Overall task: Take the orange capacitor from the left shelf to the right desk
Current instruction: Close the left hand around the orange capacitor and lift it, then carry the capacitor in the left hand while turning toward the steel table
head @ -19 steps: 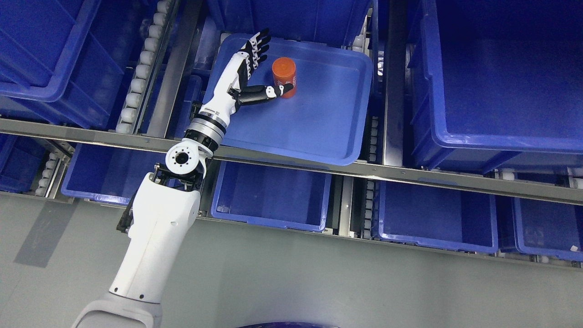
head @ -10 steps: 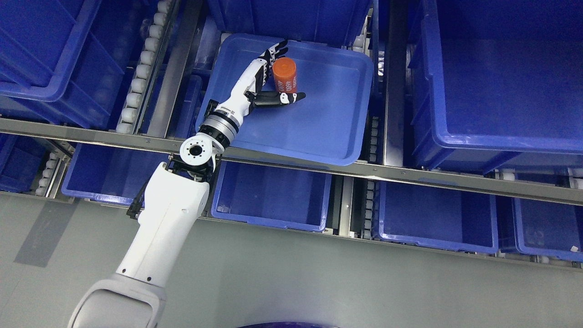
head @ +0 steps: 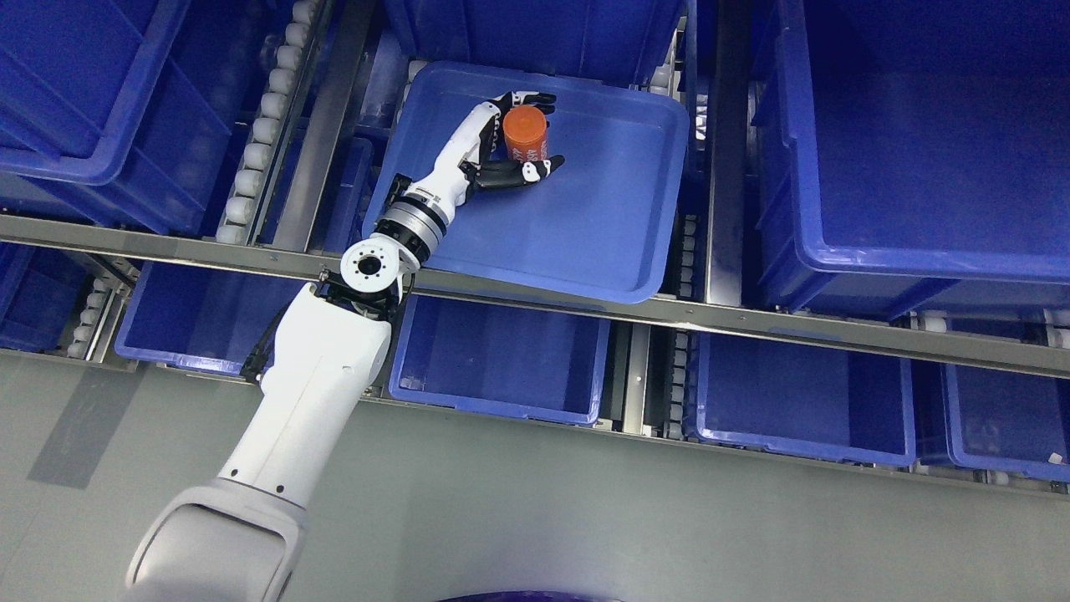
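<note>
Reaching up from the lower left, the white left arm is extended over the steel rail (head: 752, 322) of the shelf and into a shallow blue tray (head: 585, 242) on the upper level. The left hand (head: 501, 150) is wrapped around the orange capacitor (head: 525, 134), which is stood upright about midway across the tray, near the back rim. The fingers (head: 535, 99) are curled over the far side of the cylinder and the thumb (head: 535, 170) is laid along its near side, so the can is enclosed on both sides; whether it is lifted clear of the tray floor cannot be told. White lettering is seen on the capacitor's side. Deeper blue bins (head: 919, 167) are ranged beside and below the tray.
</note>
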### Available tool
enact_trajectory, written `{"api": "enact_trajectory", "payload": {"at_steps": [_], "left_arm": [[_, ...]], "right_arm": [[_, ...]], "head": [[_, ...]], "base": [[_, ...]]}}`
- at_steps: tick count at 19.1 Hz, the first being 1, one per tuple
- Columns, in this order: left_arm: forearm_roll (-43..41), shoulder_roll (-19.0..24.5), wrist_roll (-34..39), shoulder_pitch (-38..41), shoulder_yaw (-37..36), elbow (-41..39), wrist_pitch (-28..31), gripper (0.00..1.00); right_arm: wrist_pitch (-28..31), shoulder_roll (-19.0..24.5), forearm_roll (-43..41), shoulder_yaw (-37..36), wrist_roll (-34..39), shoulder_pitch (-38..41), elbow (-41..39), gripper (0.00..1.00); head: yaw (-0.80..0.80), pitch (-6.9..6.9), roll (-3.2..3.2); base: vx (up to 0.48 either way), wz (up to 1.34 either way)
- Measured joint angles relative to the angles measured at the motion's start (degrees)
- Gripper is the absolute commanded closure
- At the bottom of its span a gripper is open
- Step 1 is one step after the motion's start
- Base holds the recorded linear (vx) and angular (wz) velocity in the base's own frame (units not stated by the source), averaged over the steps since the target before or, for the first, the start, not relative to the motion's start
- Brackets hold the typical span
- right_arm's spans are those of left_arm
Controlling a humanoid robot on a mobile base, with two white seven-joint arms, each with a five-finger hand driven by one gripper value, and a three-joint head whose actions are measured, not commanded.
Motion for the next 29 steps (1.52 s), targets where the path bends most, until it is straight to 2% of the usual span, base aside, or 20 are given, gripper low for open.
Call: {"api": "enact_trajectory", "payload": {"at_steps": [2,3,7,11,20,29], "left_arm": [[1.0,0.0,0.0,-0.1,-0.2,0.9,-2.1,0.98],[1.6,0.0,0.0,-0.1,-0.2,1.2,-3.2,1.00],[4.0,0.0,0.1,0.2,-0.2,2.3,-8.4,1.00],[6.4,-0.1,-0.2,0.9,1.2,0.0,-9.8,1.00],[8.2,-0.1,-1.8,8.2,3.9,-15.8,-12.4,0.99],[8.5,-0.1,-1.9,10.7,5.8,-25.6,-15.8,0.99]], "right_arm": [[0.0,0.0,0.0,0.0,0.0,0.0,0.0,0.00],[0.0,0.0,0.0,0.0,0.0,0.0,0.0,0.00],[0.0,0.0,0.0,0.0,0.0,0.0,0.0,0.00],[0.0,0.0,0.0,0.0,0.0,0.0,0.0,0.00],[0.0,0.0,0.0,0.0,0.1,0.0,0.0,0.00],[0.0,0.0,0.0,0.0,0.0,0.0,0.0,0.00]], "head": [[0.00,0.00,0.00],[0.00,0.00,0.00],[0.00,0.00,0.00],[0.00,0.00,0.00],[0.00,0.00,0.00],[0.00,0.00,0.00]], "base": [[0.000,0.00],[0.000,0.00],[0.002,0.00],[-0.002,-0.01],[-0.192,-0.08],[-0.235,-0.43]]}}
